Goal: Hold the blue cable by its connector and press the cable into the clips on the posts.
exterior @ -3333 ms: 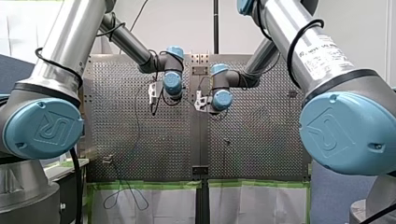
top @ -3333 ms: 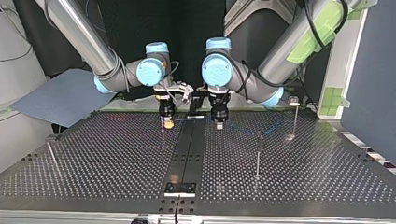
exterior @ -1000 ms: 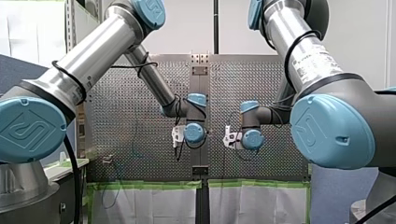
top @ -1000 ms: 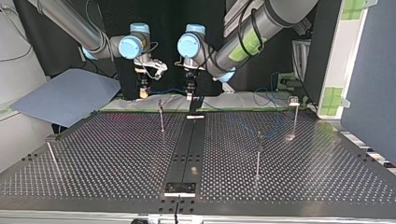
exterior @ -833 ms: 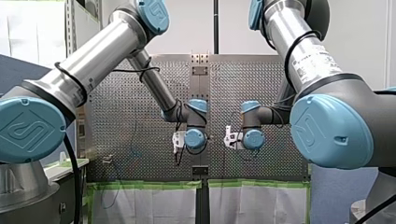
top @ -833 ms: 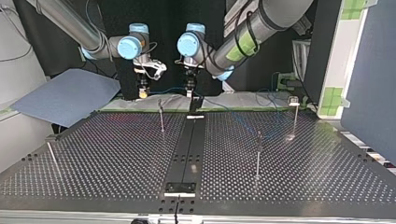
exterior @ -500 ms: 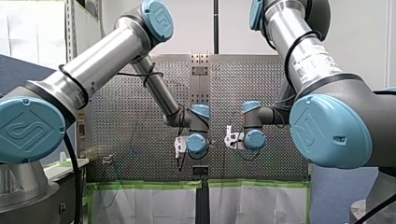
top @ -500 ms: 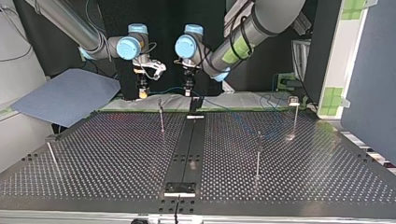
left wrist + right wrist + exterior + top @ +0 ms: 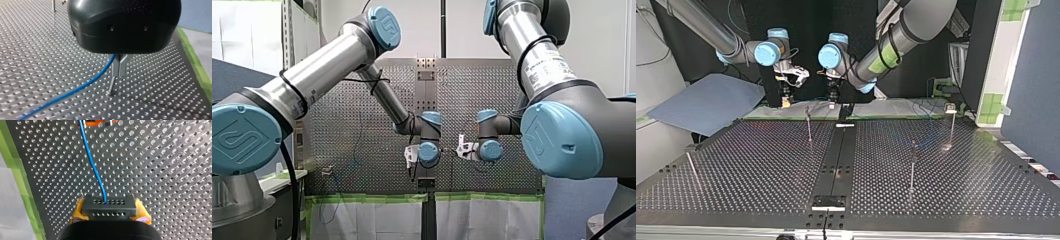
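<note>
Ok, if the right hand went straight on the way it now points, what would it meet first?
Probably the perforated table: the right hand points straight at it, and the black connector it grips would touch first. The gap is unclear.

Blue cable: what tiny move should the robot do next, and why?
Probably lower both pincers together. My right pincer holds the connector, my left pincer pinches the blue cable, and the nearest post shows between them in the top view.
</note>
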You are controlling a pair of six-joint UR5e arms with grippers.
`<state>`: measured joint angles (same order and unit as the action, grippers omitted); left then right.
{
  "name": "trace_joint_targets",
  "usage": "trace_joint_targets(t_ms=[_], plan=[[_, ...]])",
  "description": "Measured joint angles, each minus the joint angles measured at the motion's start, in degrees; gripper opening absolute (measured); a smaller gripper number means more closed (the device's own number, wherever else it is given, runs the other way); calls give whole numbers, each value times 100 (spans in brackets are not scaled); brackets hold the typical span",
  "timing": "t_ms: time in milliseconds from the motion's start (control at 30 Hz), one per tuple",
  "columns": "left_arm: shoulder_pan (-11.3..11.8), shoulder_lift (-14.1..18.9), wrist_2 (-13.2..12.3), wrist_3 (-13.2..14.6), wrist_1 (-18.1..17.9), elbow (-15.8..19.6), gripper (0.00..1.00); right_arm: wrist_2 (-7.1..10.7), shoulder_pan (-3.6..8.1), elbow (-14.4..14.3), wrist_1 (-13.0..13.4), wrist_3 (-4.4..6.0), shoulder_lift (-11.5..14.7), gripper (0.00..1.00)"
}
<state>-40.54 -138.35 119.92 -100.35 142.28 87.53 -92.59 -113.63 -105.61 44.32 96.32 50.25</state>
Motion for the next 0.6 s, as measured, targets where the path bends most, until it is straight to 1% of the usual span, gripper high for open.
trace_joint_targets(t_ms=[167,300,433,600], plan=[[-4,-91,-37,-58,-20,-7,0,207,157,3,54,39,-24,0],[6,-105,-48,-81,-29,-9,0,378,268,7,152,87,-73,0],[9,-108,-58,-107,-80,-10,0,551,387,13,255,126,-218,0],[16,-114,-143,-140,-159,-10,0,676,498,33,311,134,-368,0]])
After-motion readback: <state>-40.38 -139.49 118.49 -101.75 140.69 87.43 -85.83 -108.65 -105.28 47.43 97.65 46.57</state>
